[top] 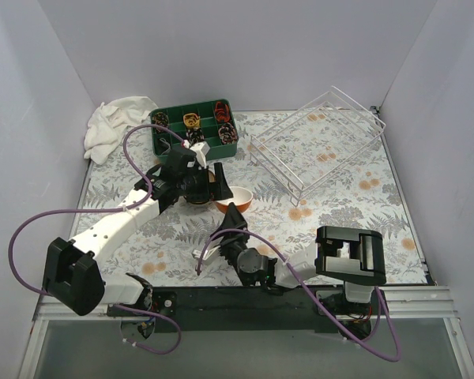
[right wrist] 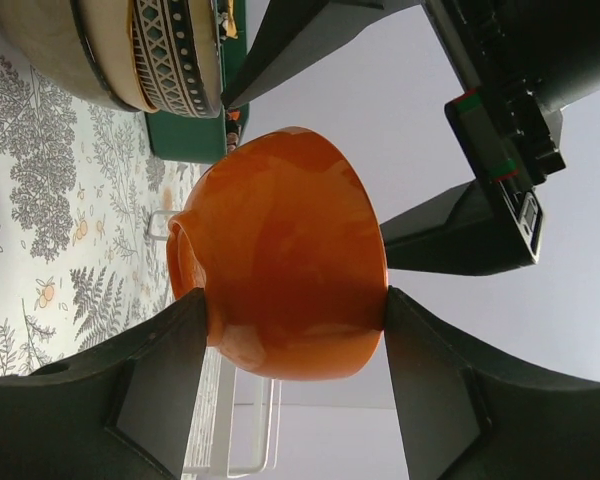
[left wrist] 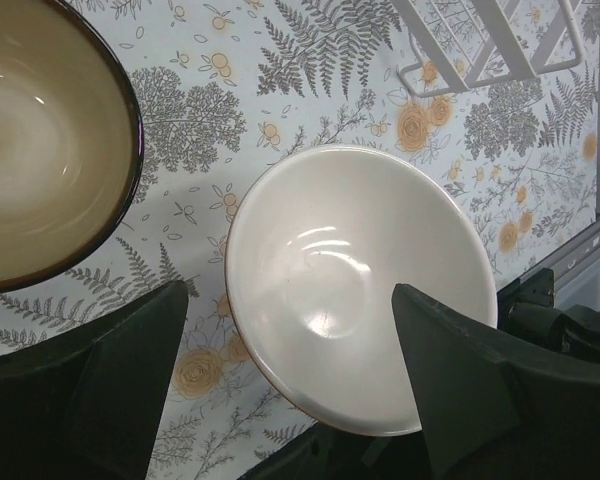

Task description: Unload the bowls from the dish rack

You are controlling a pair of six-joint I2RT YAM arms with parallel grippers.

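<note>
The clear wire dish rack (top: 257, 147) stands at the back right with no bowls in it; a corner shows in the left wrist view (left wrist: 480, 48). An orange bowl (top: 235, 197) with a white inside (left wrist: 355, 290) is held above the table at the centre. A beige bowl with a dark rim (left wrist: 40, 140) and a patterned band (right wrist: 150, 55) sits just left of it. My left gripper (top: 202, 178) (left wrist: 290, 290) is open and empty above the two bowls. My right gripper (top: 226, 229) (right wrist: 295, 295) is turned on its side and open wide, with the orange bowl (right wrist: 280, 270) filling the gap at its fingertips.
A green divided tray (top: 174, 144) with small items stands at the back centre. A crumpled white cloth (top: 118, 126) lies at the back left. White walls close in three sides. The table's near edge is a black rail (top: 245, 298).
</note>
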